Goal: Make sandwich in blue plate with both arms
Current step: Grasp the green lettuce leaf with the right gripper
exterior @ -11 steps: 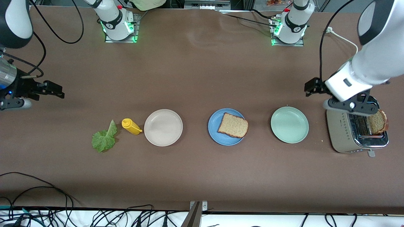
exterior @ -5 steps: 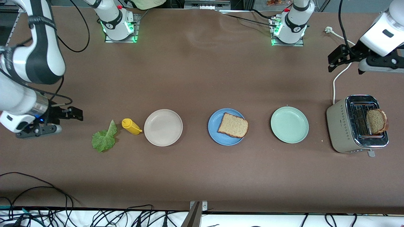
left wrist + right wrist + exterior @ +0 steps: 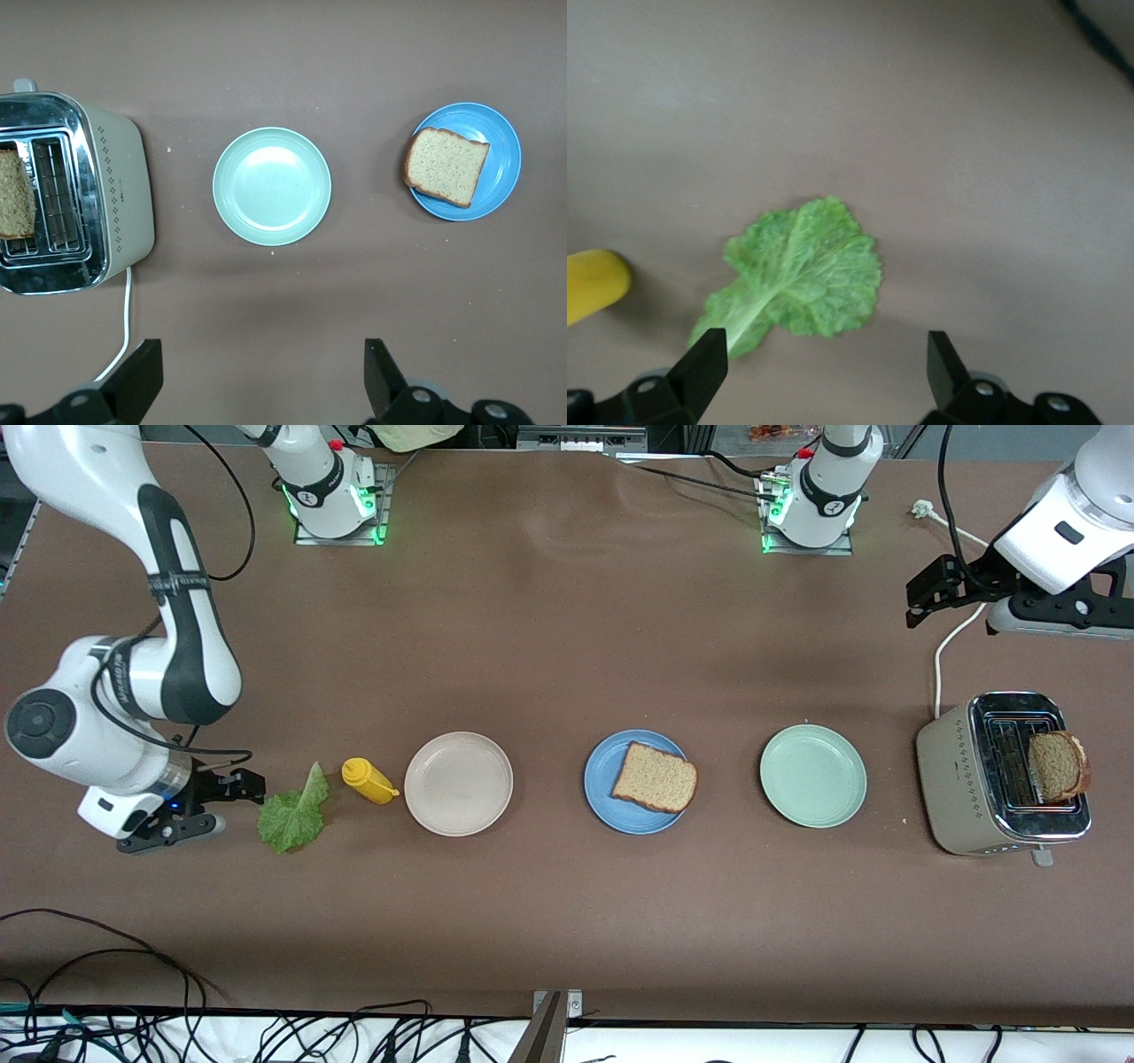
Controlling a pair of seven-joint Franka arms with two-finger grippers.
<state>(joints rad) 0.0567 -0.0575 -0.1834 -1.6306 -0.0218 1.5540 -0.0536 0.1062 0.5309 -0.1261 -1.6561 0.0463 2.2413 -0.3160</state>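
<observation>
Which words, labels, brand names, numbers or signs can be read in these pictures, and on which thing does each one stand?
No text can be read anywhere.
Toaster: a small dark mark and rows of dots on its side, too small to read.
Arm bases: a round dark mark on each, too small to read.
Yellow bottle, blue plate, beige plate, green plate: no writing visible.

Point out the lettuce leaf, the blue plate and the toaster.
lettuce leaf (image 3: 292, 819), front view, middle of the leaf.
blue plate (image 3: 602, 784), front view, bare part beside the bread.
toaster (image 3: 952, 784), front view, its beige side wall.
</observation>
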